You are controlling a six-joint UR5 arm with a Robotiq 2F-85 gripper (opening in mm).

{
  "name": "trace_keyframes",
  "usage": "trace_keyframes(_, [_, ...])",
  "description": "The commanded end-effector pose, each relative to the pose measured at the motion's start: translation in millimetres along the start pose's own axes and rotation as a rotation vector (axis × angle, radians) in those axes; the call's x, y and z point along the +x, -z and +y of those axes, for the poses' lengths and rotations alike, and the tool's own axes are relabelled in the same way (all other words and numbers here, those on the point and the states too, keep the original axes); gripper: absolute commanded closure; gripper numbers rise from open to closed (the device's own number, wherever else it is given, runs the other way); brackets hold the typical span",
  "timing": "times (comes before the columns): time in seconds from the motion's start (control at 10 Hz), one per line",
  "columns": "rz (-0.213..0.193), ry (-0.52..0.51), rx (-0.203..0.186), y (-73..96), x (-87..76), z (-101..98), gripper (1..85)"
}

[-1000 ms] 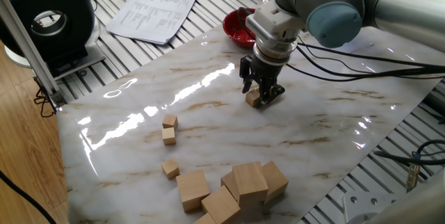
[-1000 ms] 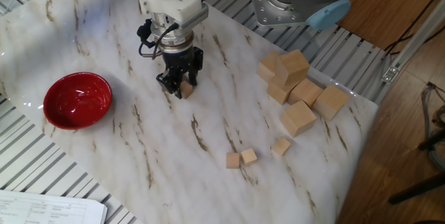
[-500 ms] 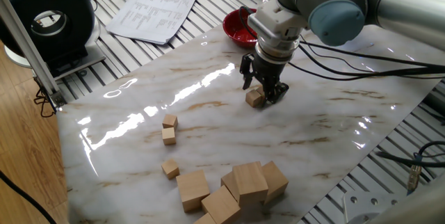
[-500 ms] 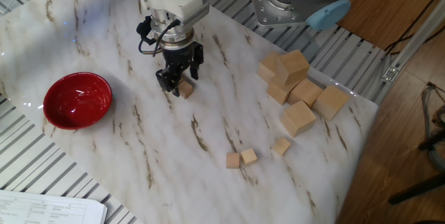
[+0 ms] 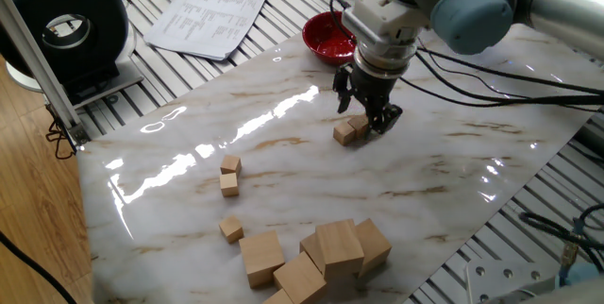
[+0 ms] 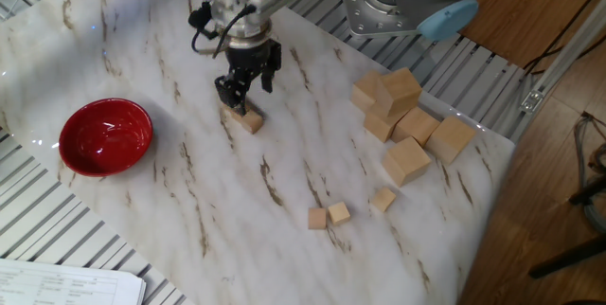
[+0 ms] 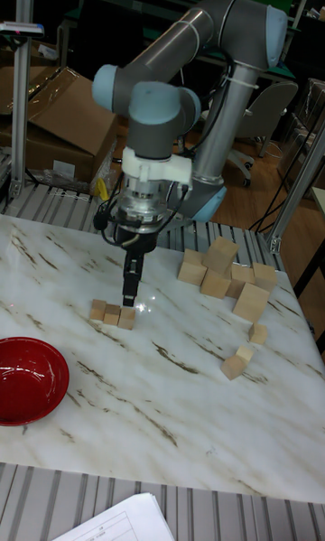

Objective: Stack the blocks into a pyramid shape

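The tall fixed view shows a row of three small blocks (image 7: 112, 313) lying side by side on the marble desk (image 7: 181, 396), while one fixed view shows that same group (image 5: 349, 131) as a short clump where the count is hard to read. The pincer (image 7: 132, 290) hangs just above the right end of the row, its fingers apart and nothing between them (the gap is wide, and no contact with the wood is visible). In the other fixed view the pincer (image 6: 242, 95) sits directly over the row (image 6: 244, 118). Three more small blocks (image 6: 345, 209) lie loose well apart from it, near the pile of larger cubes (image 6: 405, 117). A red bowl (image 6: 105, 135) rests at the desk's edge.
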State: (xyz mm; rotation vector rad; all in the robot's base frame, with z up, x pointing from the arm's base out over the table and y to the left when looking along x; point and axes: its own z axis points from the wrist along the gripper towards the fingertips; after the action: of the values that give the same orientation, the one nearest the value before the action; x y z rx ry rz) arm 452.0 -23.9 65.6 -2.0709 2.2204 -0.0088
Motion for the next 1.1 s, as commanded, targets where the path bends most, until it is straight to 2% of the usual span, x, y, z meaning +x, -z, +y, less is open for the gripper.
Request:
trace_keyframes(0.0, [0.06,-0.122,0.014,34.5,-20.8,-11.9,19.3])
trace_keyframes(0.1, [0.074,-0.163,0.036,43.1,-36.0,-24.4,21.7])
trace_keyframes(0.2, [0.115,-0.227,0.065,51.6,-49.9,-37.7,28.0])
trace_keyframes(0.3, [0.098,-0.302,0.069,53.0,-74.6,-41.2,31.0])
trace_keyframes(0.4, [0.053,-0.355,0.067,50.2,-97.5,-43.6,33.0])
trace_keyframes(0.5, [0.034,-0.388,0.068,47.6,-104.9,-46.0,33.0])
trace_keyframes(0.6, [0.043,-0.397,0.079,45.1,-107.3,-49.3,33.0])
trace_keyframes(0.7, [0.042,-0.414,0.092,41.7,-116.6,-51.0,33.3])
trace_keyframes(1.0, [0.039,-0.473,0.128,25.4,-155.7,-61.0,35.3])
